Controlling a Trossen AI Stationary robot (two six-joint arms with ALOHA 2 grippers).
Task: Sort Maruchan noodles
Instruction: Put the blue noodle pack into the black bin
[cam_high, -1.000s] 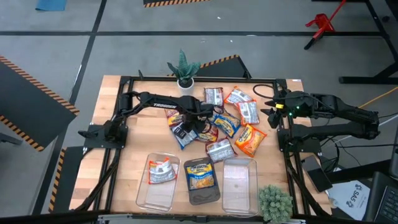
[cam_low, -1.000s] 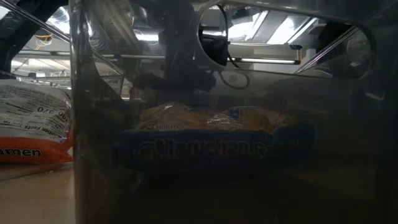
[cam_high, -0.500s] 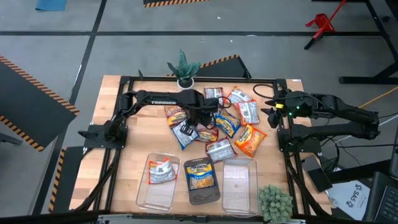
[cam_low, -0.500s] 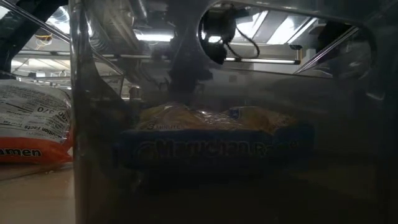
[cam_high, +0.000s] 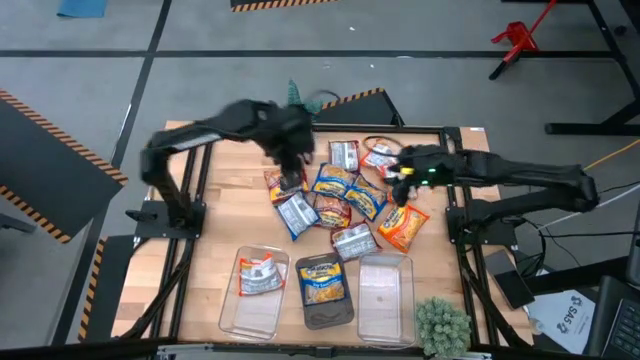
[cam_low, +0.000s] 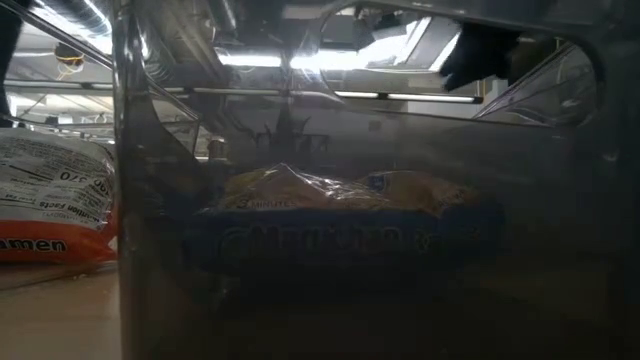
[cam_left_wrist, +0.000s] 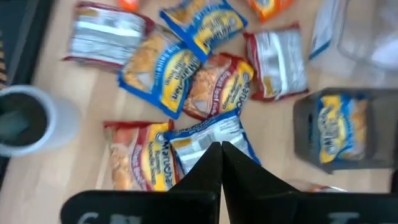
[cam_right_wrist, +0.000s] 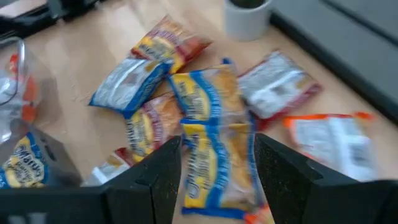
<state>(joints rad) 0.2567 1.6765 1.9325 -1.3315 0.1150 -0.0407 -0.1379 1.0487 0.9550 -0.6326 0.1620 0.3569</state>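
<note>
Two packets sit binned at your 6 o'clock, roughly ten still piled centre; left gripper closed, empty, right gripper parted over the pile.

You have the crinkly plastic noodle packets heaped mid-table; three rectangular plastic bins, the outer two clear and the middle one smoky grey, sit side by side before them; potted plants stand behind the heap and at the front right.

Pale wooden bench scattered with noodle packets in blue-and-yellow, red-and-silver and orange (most with yellow noodle pictures). Both arms are black. A white pot holds a green plant; orange-and-black hazard stripes mark the grey floor
</note>
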